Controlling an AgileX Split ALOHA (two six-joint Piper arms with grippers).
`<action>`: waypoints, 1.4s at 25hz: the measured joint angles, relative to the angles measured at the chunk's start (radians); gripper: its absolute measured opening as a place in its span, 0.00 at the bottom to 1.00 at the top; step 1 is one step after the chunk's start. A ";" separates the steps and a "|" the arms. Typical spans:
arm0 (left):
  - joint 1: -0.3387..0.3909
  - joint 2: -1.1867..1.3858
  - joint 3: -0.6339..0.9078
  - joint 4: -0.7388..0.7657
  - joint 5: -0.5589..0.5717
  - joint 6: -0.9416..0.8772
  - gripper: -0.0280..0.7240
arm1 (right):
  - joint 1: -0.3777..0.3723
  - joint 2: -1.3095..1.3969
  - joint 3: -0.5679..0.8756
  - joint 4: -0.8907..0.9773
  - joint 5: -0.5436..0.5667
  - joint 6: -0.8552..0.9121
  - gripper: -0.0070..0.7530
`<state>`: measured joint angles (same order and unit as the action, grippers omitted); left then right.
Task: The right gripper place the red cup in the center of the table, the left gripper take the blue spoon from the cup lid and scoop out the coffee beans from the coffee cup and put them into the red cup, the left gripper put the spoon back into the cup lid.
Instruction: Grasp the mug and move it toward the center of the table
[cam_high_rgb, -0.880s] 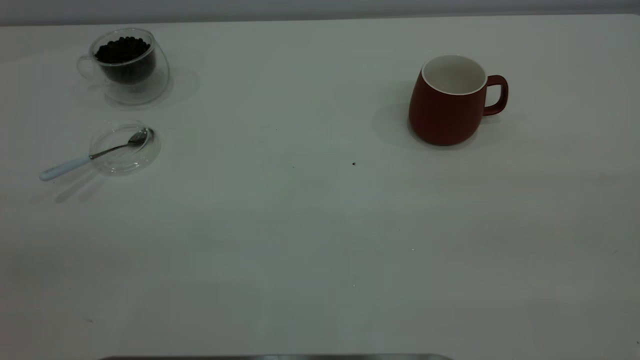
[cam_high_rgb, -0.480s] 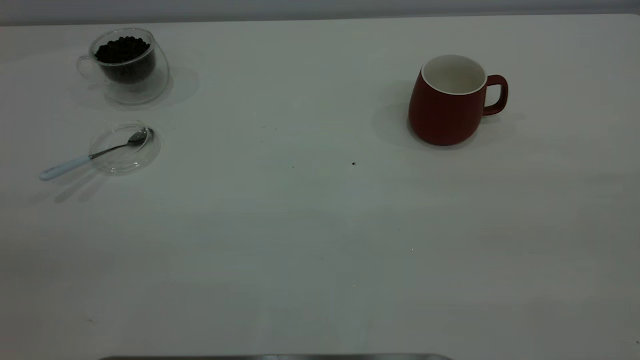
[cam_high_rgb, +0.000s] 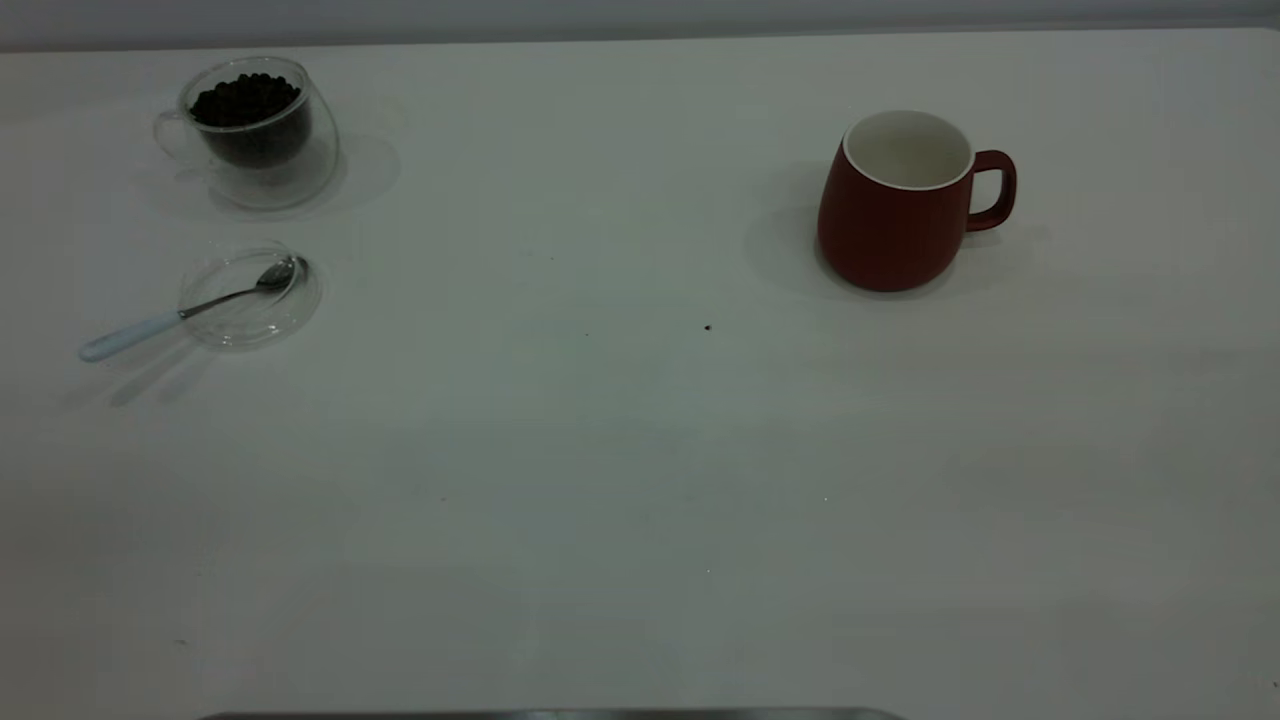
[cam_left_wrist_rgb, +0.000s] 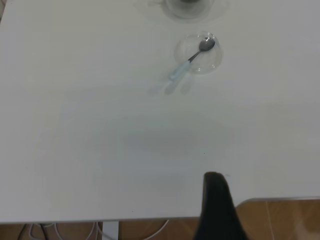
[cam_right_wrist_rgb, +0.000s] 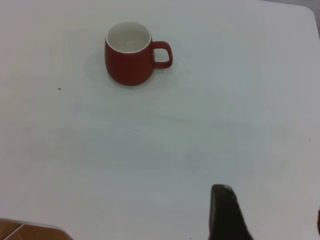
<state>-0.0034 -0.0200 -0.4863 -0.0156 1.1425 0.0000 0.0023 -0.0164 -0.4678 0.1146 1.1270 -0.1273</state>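
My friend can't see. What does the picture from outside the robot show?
A red cup stands empty at the right of a white table. Far left is a glass cup of coffee beans, and nearer the camera a clear lid with a spoon resting across it. No robot hand shows.

1. The exterior camera is looking steeply down across the table, facing the same way as both arms;
2. Both wrist cameras are looking down from high, far back; the exterior is sharing the red cup with the right wrist, the cup lid with the left.
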 joint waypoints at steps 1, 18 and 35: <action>0.000 0.000 0.000 0.000 0.000 0.000 0.78 | 0.000 0.000 0.000 0.000 0.000 0.000 0.62; 0.000 0.000 0.000 0.000 0.000 0.006 0.78 | 0.000 0.000 0.000 0.000 0.000 0.000 0.62; 0.000 0.000 0.000 0.000 0.000 0.008 0.78 | 0.000 0.004 0.000 0.000 -0.011 0.091 0.63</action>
<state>-0.0034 -0.0200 -0.4863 -0.0156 1.1425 0.0076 0.0023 -0.0121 -0.4678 0.1146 1.1155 -0.0366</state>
